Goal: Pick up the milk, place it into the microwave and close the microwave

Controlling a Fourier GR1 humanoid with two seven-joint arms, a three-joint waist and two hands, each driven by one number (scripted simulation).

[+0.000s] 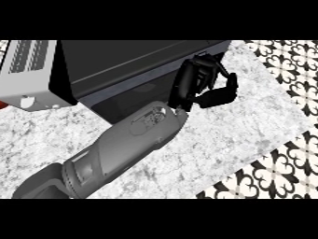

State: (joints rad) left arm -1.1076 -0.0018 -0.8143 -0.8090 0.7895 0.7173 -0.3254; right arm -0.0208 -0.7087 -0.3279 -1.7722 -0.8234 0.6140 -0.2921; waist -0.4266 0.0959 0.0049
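Head view: one grey forearm [123,149] rises from seven o'clock; its hand [201,86] hangs at one o'clock against the microwave's [106,65] dark door [141,91], fingers curled, nothing visibly held. The milk cannot be seen anywhere.

The microwave [86,70] is cut off by the view's top edge. The forearm [113,149] hides part of its front; no milk shows.
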